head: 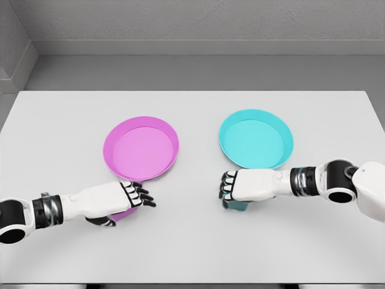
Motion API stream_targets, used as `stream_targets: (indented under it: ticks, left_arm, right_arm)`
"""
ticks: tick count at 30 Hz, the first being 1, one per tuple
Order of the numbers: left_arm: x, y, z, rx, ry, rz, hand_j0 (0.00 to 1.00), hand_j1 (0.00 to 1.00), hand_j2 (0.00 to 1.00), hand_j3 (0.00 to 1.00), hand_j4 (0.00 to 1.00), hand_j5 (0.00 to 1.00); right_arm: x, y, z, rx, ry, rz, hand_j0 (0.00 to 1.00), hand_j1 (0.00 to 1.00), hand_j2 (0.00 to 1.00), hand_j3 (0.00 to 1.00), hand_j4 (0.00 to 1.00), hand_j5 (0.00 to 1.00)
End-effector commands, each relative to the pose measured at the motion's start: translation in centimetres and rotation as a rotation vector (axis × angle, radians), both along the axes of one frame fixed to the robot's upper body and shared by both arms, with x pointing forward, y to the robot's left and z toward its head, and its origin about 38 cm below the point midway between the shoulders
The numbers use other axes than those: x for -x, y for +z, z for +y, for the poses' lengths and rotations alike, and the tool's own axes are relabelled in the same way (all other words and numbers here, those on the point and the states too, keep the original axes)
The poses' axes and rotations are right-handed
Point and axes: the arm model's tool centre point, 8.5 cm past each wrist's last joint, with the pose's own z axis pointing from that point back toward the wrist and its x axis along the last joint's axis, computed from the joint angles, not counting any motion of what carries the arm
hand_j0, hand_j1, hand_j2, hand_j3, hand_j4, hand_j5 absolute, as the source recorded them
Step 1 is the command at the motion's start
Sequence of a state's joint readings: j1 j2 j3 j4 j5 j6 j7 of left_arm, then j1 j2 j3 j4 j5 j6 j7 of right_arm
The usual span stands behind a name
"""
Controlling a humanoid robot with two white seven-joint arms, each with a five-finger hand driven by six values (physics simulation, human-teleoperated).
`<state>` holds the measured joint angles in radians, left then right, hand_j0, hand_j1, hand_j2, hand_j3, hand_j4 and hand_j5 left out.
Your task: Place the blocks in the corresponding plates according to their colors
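Right hand (243,185) curls over our teal block (236,205) just below the teal plate (255,139). Left hand (117,201) covers the pink block (124,214), fingers extended. Rigid, light blocks; grip opposite sides.

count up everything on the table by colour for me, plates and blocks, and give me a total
Pink: 2 — pink plate and pink block, mostly hidden under the left hand.
Teal: 2 — teal plate and teal block, under the right hand.
Total: 4 things.
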<state>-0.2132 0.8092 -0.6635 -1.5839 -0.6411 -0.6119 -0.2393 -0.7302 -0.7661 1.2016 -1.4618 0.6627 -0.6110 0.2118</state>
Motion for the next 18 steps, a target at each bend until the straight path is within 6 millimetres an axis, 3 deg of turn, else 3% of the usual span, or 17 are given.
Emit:
stream_targets:
  ticks: [1,6,18]
  left_arm:
    - [0.1,0.0,-0.1,-0.006,-0.005,0.011,0.75,0.75,0.75,0.75,0.75,0.75]
    - [0.3,0.0,-0.3,-0.006,-0.011,0.016,0.64,0.64,0.64,0.64,0.64,0.64]
    - [0.3,0.5,-0.6,0.0,-0.023,0.009,0.63,0.63,0.63,0.63,0.63,0.63]
  right_arm:
    - [-0.3,0.5,0.0,-0.005,-0.006,-0.013,0.57,0.57,0.57,0.57,0.57,0.57]
    - [-0.7,1.1,-0.2,-0.01,-0.01,-0.025,0.57,0.57,0.57,0.57,0.57,0.57]
    - [-2.2,3.2,-0.4,-0.035,-0.034,-0.077,0.57,0.57,0.57,0.57,0.57,0.57]
